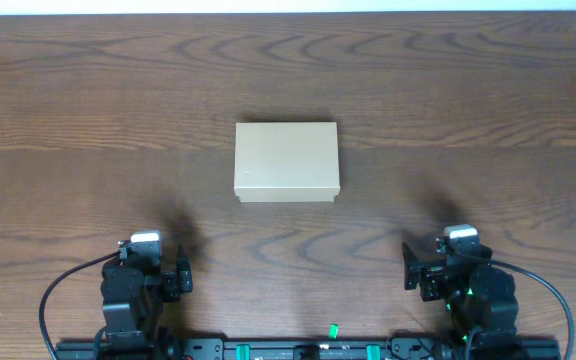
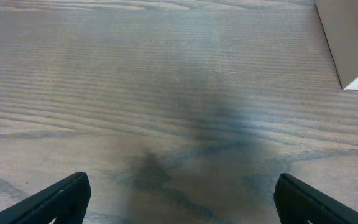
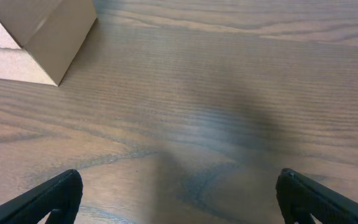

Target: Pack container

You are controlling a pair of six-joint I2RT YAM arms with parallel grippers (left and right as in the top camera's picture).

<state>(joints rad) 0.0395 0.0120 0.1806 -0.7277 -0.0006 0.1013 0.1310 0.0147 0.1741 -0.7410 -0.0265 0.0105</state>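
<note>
The container (image 1: 286, 162) is a plain tan cardboard box, lid shut, lying flat at the middle of the wooden table. A corner of it shows at the top right of the left wrist view (image 2: 352, 38) and at the top left of the right wrist view (image 3: 42, 34). My left gripper (image 1: 158, 272) is at the near left edge, well short of the box; its fingers (image 2: 180, 198) are spread wide with nothing between them. My right gripper (image 1: 446, 268) is at the near right edge, also open and empty (image 3: 179, 198).
The wooden table (image 1: 468, 120) stretches around the box on all sides. Black cables loop from both arm bases along the near edge (image 1: 58, 300). A small green item shows at the near edge.
</note>
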